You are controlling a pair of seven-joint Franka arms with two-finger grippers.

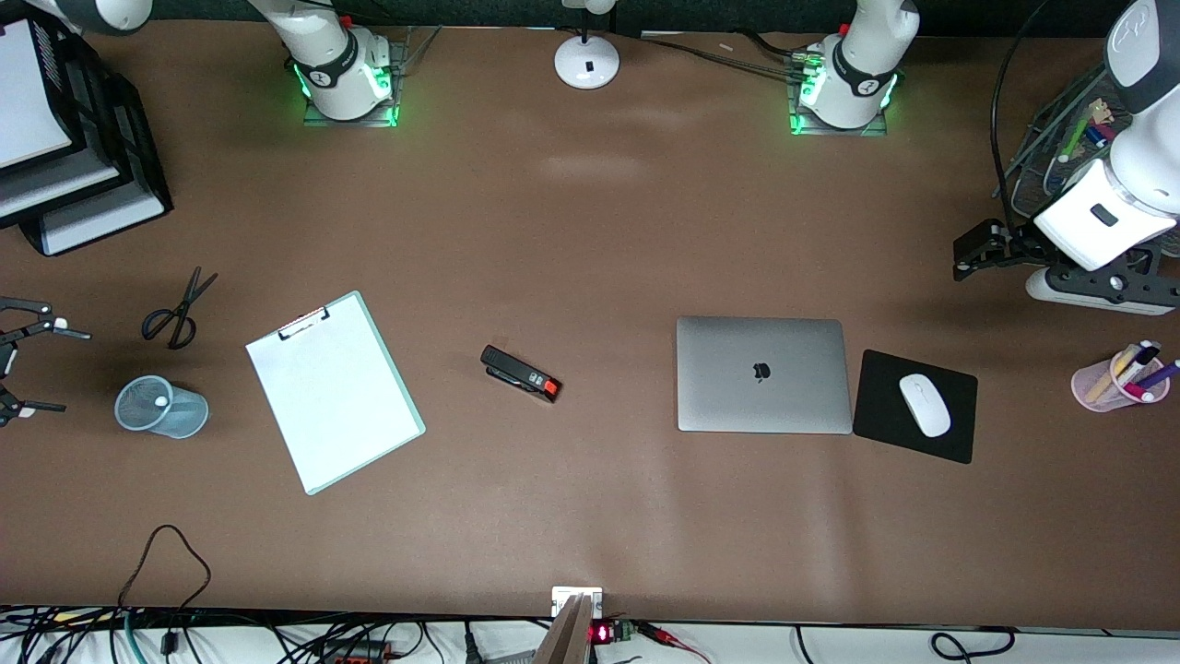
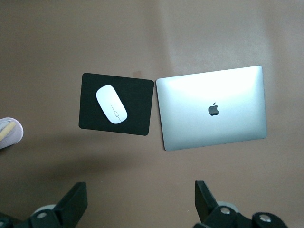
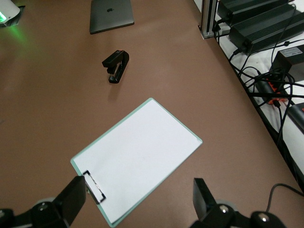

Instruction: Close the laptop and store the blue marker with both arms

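The laptop (image 1: 763, 373) lies closed on the table, apple logo up, and also shows in the left wrist view (image 2: 212, 108) and small in the right wrist view (image 3: 111, 14). In the light-blue mesh cup (image 1: 162, 408) at the right arm's end only a small white tip (image 1: 162, 401) shows; I cannot make out the blue marker's body. My left gripper (image 1: 1005, 258) is open and empty, up over the table at the left arm's end, its fingers wide apart in the left wrist view (image 2: 140, 202). My right gripper (image 1: 37, 369) is open and empty beside the mesh cup, over the clipboard's clip end in the right wrist view (image 3: 140, 199).
A black mouse pad (image 1: 876, 415) with a white mouse (image 1: 925, 404) lies beside the laptop. A pink cup of pens (image 1: 1120, 378) and a wire basket (image 1: 1060, 157) stand at the left arm's end. A stapler (image 1: 521, 373), clipboard (image 1: 334, 392), scissors (image 1: 180, 309) and stacked trays (image 1: 64, 157) lie toward the right arm's end.
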